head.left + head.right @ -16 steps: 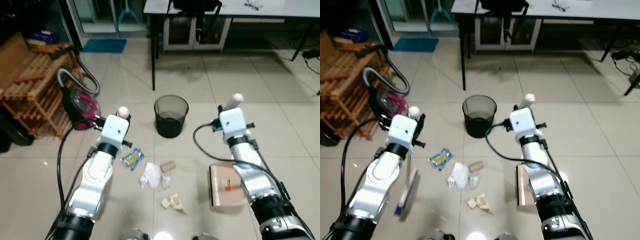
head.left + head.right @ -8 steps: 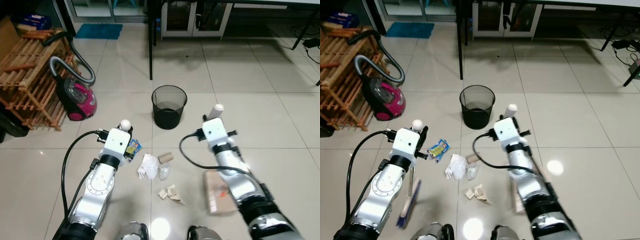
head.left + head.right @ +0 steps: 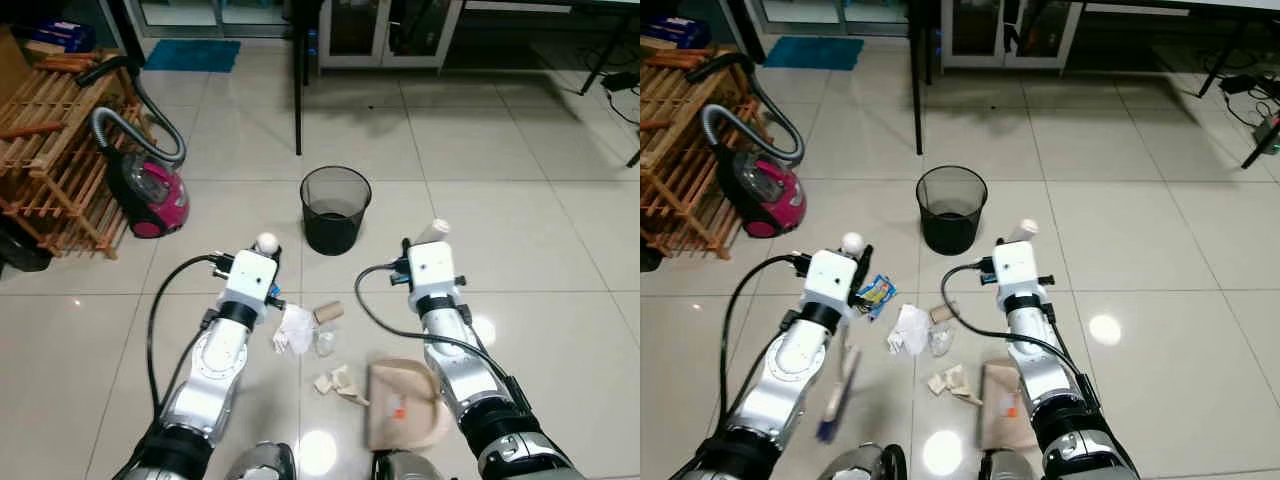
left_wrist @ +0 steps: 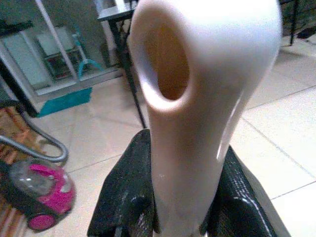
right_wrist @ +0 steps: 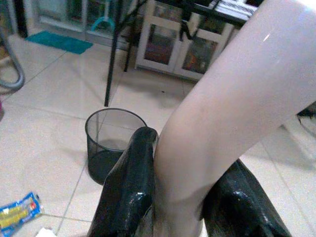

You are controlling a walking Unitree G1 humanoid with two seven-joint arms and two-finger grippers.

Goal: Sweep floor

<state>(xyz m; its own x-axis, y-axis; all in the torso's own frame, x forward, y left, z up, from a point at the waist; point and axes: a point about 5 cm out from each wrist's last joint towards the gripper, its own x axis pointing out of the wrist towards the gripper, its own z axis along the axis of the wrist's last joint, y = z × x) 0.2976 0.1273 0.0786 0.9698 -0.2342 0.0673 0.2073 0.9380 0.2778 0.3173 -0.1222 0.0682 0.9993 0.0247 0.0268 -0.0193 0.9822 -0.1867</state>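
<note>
Comparing with half a second back: the flat beige plastic dustpan (image 3: 402, 406) has slid inward from the lower right of the left eye view toward lower centre, and now lies just beside the crumpled tan paper scraps (image 3: 338, 382). The right gripper (image 5: 173, 197) is pinched on the dustpan's pale curved handle (image 5: 232, 98), black fingers pressed against both sides. The left gripper (image 4: 182, 197) clamps the cream hollow-ended brush handle (image 4: 197, 89), with the blue-bristled hand brush (image 3: 837, 395) hanging low at lower left of the right eye view. Judgement: pan is staged; sweeping not yet started. Litter sits at centre frame on glossy cream floor tiles (image 3: 520, 200): white crumpled tissue (image 3: 294, 328), cardboard tube (image 3: 327, 312), clear wrapper (image 3: 325, 344), blue-yellow snack packet (image 3: 876, 292). Black mesh wastebasket (image 3: 335, 208) stands just beyond the pile.
</note>
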